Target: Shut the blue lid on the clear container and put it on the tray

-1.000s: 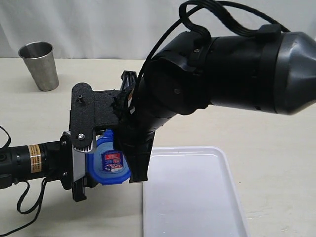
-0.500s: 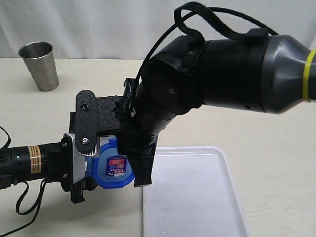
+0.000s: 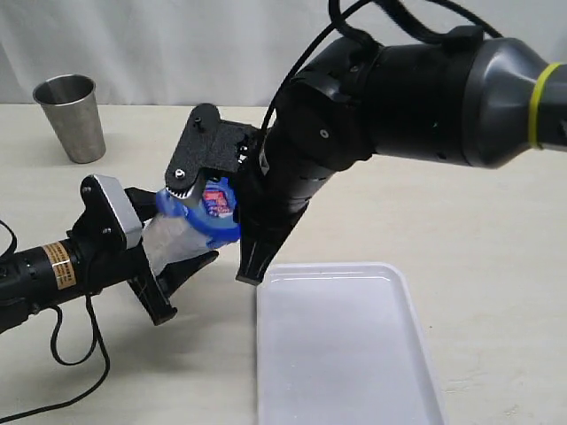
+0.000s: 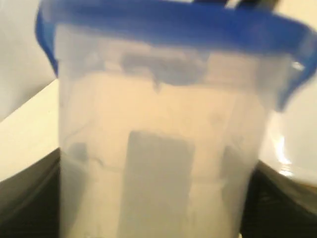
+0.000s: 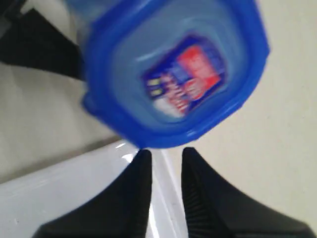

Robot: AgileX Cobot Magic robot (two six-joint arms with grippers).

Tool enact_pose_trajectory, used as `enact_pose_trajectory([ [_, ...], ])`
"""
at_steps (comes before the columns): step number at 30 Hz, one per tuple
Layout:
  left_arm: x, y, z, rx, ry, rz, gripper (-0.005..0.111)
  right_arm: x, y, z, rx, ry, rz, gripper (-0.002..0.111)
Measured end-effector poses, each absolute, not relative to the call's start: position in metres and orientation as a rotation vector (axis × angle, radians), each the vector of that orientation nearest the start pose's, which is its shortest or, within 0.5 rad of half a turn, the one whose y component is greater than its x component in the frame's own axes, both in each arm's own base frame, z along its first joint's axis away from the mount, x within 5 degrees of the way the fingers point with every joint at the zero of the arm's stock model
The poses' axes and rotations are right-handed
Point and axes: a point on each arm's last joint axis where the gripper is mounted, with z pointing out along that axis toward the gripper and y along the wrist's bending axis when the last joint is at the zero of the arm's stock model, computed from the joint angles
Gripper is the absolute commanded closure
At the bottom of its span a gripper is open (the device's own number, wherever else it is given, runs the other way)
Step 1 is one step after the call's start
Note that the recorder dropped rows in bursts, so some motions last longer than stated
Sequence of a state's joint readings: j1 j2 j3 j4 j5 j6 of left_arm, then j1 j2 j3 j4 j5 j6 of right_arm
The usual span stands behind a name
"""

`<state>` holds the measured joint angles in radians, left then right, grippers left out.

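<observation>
The blue lid [image 3: 202, 211] sits on the rim of the clear container [image 3: 166, 241], but whether its flaps are snapped down cannot be told. The job now is probably to press those flaps home. The holding grip should be firm, with each flap pushed flat against the wall before the canister is stood upright.

The container is a tall, see-through canister, held off the table [image 3: 478, 230] and tilted, its lid end pointing to about 1 o'clock. The lid is a rounded square with a red-and-blue sticker.

The left gripper [image 3: 182, 246] is clamped around the canister's body. The right gripper [image 3: 250, 273], fingers almost together and grasping nothing, hangs just at the lid's 4 o'clock. The white tray [image 3: 354, 354] lies farther out at 4 o'clock. A steel cup [image 3: 71, 115] stands at 10 o'clock.
</observation>
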<state>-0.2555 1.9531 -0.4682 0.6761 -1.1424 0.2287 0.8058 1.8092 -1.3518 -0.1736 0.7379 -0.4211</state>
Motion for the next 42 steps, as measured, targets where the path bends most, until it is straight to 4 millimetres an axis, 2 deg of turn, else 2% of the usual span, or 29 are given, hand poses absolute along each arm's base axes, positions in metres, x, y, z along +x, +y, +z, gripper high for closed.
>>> enact_pose_trajectory([
  [3, 0.255, -0.120, 0.103, 1.023, 1.557, -0.434, 0.107, 0.275, 0.271, 0.230, -1.597, 2.172, -0.068, 0.087],
  [8, 0.256, -0.121, 0.105, 0.997, 1.556, -0.452, 0.107, 0.276, 0.272, 0.237, -1.539, 2.184, -0.050, 0.087],
  [11, 0.256, -0.121, 0.105, 0.998, 1.554, -0.453, 0.107, 0.277, 0.272, 0.251, -1.481, 2.176, -0.029, 0.087],
  [17, 0.255, -0.121, 0.105, 0.998, 1.554, -0.456, 0.107, 0.274, 0.269, 0.300, -1.206, 2.181, 0.081, 0.087],
  [21, 0.255, -0.121, 0.105, 0.998, 1.554, -0.456, 0.107, 0.269, 0.268, 0.311, -1.129, 2.196, 0.158, 0.087],
  [25, 0.255, -0.121, 0.105, 0.997, 1.553, -0.456, 0.107, 0.265, 0.274, 0.308, -1.128, 2.231, 0.272, 0.087],
  [29, 0.255, -0.121, 0.105, 0.986, 1.562, -0.467, 0.107, 0.267, 0.283, 0.290, -1.155, 2.281, 0.315, 0.087],
  [33, 0.255, -0.121, 0.105, 0.984, 1.566, -0.472, 0.107, 0.272, 0.287, 0.268, -1.198, 2.341, 0.279, 0.087],
  [38, 0.255, -0.121, 0.105, 0.989, 1.563, -0.471, 0.107, 0.279, 0.287, 0.264, -1.183, 2.331, 0.209, 0.087],
  [42, 0.255, -0.121, 0.104, 0.989, 1.565, -0.470, 0.107, 0.289, 0.279, 0.262, -1.133, 2.351, 0.167, 0.087],
])
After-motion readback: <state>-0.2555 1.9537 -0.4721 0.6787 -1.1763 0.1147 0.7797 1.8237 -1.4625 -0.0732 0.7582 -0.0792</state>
